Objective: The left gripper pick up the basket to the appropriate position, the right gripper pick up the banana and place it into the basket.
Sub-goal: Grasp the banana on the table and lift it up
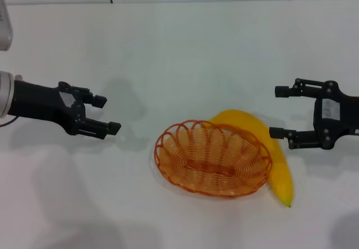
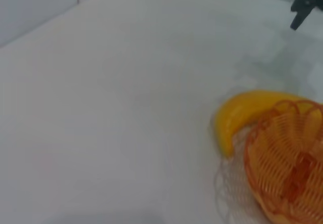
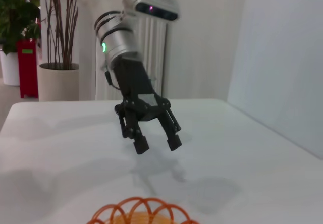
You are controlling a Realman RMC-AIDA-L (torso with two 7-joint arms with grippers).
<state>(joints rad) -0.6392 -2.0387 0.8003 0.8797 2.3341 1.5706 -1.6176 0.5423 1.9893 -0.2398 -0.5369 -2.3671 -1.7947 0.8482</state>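
The orange wire basket (image 1: 212, 157) rests on the white table, front centre. Behind it and along its right side curves the yellow banana (image 1: 273, 158), touching the rim, its dark tip toward the front. My left gripper (image 1: 107, 114) hovers open to the left of the basket, a hand's width away, holding nothing. My right gripper (image 1: 277, 111) is open just right of the banana, also empty. The left wrist view shows the banana (image 2: 241, 115) and the basket (image 2: 290, 161). In the right wrist view the left gripper (image 3: 156, 144) hangs open above the table beyond the basket's rim (image 3: 141, 211).
The white table (image 1: 179, 47) stretches bare toward a panelled wall at the back. Potted plants (image 3: 55, 57) stand beyond the table's far side in the right wrist view.
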